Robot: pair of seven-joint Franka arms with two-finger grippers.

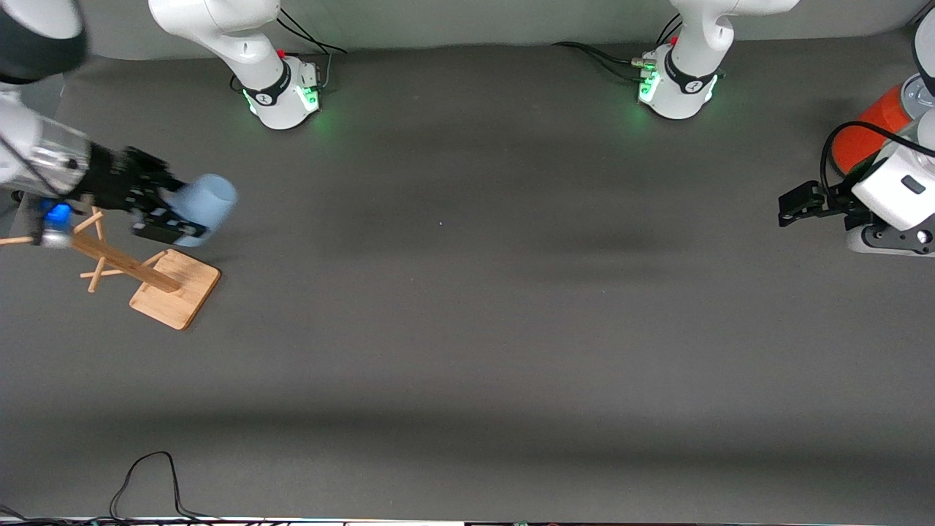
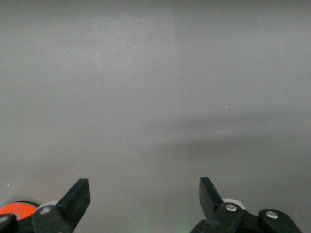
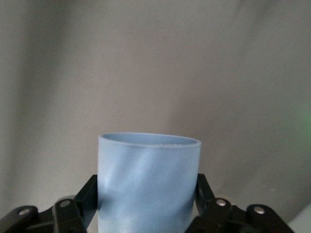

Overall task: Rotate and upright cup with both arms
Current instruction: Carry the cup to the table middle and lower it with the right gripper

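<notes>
At the frame's left edge our right end effector (image 1: pixel 169 212) clamped the cup (image 1: pixel 203 206), mid-rotation, while the left end effector (image 1: pixel 798 204) waited spread apart at the right edge, setting the cup down likely next.

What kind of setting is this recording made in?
Likely a robotics lab bench: a grey table with two fixed arms, the right gripper holding the cup, the left gripper open and waiting, plus a wooden peg rack as a prop.

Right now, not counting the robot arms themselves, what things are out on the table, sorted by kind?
Cups: 1, the light-blue cup, held sideways in the right gripper above the rack
Cans: 1, the orange can beside the waiting, open left gripper
Wooden peg racks: 1
Total: 3
</notes>
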